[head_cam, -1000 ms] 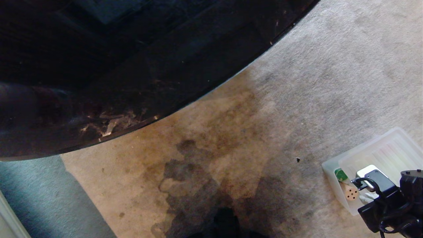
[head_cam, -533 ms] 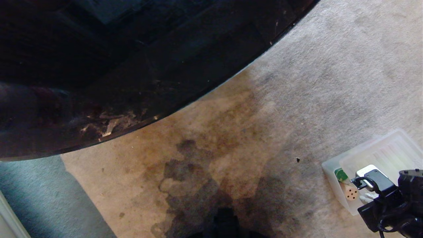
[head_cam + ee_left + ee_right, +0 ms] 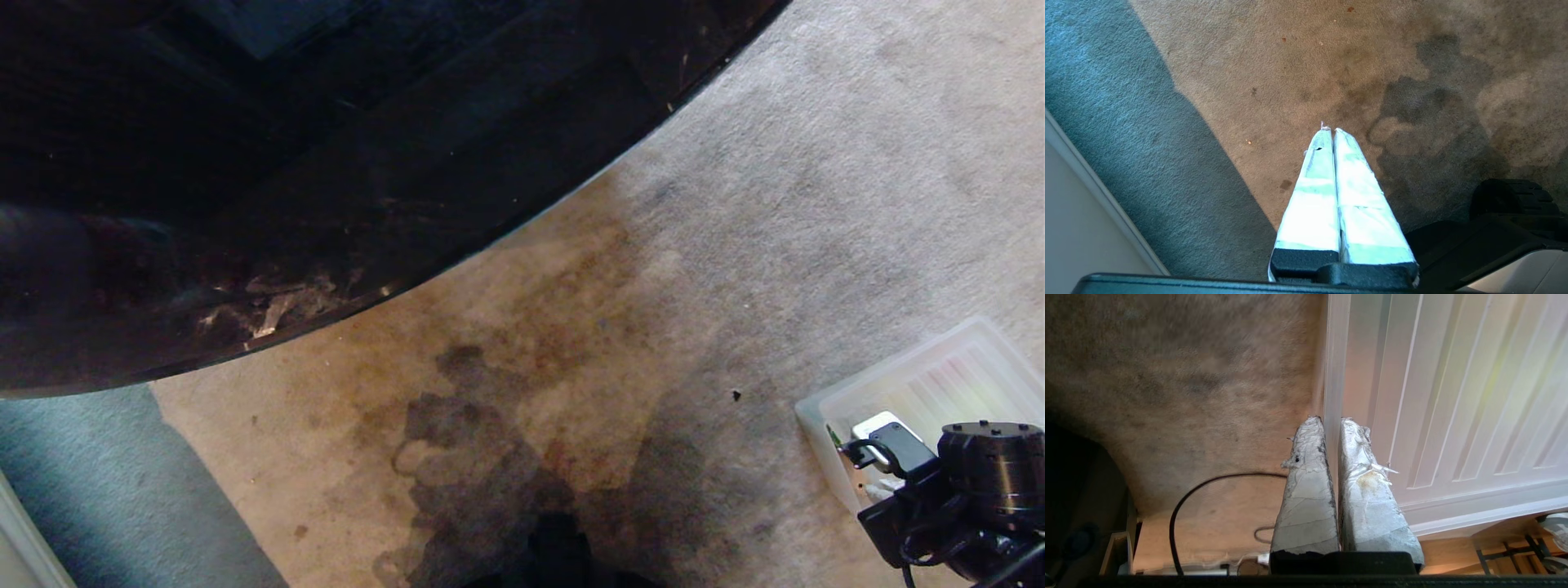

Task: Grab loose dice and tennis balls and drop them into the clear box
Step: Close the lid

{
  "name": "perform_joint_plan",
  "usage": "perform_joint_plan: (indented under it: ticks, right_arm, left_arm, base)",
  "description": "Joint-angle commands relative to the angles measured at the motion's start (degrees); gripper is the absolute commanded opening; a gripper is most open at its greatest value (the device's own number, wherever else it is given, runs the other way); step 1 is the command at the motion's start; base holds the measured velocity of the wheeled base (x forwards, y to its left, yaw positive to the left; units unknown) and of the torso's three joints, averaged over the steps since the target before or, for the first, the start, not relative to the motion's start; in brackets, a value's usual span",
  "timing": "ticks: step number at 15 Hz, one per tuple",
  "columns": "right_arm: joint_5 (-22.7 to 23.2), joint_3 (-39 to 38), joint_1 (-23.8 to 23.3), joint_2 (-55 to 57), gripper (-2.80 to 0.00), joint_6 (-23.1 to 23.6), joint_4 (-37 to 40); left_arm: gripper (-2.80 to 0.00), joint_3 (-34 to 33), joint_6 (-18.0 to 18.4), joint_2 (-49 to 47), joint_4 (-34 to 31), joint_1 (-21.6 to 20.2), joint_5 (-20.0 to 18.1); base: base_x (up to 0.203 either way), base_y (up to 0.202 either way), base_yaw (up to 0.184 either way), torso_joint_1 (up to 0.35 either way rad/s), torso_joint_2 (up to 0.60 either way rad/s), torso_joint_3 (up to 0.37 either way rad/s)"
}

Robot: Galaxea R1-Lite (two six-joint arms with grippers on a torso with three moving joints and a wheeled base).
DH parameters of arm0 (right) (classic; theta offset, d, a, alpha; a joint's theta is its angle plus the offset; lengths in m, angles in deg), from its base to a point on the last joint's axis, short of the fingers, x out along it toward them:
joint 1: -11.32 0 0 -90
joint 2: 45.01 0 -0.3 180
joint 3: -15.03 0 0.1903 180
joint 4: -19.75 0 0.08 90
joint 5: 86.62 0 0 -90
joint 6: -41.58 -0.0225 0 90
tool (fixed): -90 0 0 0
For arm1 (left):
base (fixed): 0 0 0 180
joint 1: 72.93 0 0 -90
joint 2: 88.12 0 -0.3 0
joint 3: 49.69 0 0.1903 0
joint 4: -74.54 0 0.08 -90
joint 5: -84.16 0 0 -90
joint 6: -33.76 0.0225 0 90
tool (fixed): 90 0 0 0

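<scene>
Right tool clamped on lid edge at the clear box

Right tool (image 3: 1331, 428) closed, pinching edge of ribbed lid (image 3: 1453, 396) lying over clear box (image 3: 816, 425) on stained carpet (image 3: 653, 286), lower right of head view. Left tool (image 3: 1331, 134) closed, empty, parked above carpet. Dice hidden.
</scene>
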Motion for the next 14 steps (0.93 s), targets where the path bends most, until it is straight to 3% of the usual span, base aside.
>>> perform_joint_plan:
  ticks: [1, 8, 9, 14]
  right_arm:
    - [-0.1, -0.1, 0.0, 3.5, -2.8, 0.0, -0.5]
    - [0.0, -0.5, -1.4, 6.0, -2.8, -0.5, -2.1]
    - [0.0, -0.5, -1.4, 6.0, 0.0, -0.5, -2.1]
    - [0.2, -2.2, -2.9, 6.4, 0.0, -0.4, -1.5]
  left_arm:
    - [-2.8, 0.0, 0.0, 0.0, 0.0, 0.0, 0.0]
    - [-2.8, 0.0, 0.0, 0.0, 0.0, 0.0, 0.0]
    - [-2.8, 0.0, 0.0, 0.0, 0.0, 0.0, 0.0]
    - [-2.8, 0.0, 0.0, 0.0, 0.0, 0.0, 0.0]
  base:
    - [0.0, 0.0, 0.0, 0.0, 0.0, 0.0]
    - [0.0, 0.0, 0.0, 0.0, 0.0, 0.0]
    - [0.0, 0.0, 0.0, 0.0, 0.0, 0.0]
    - [0.0, 0.0, 0.0, 0.0, 0.0, 0.0]
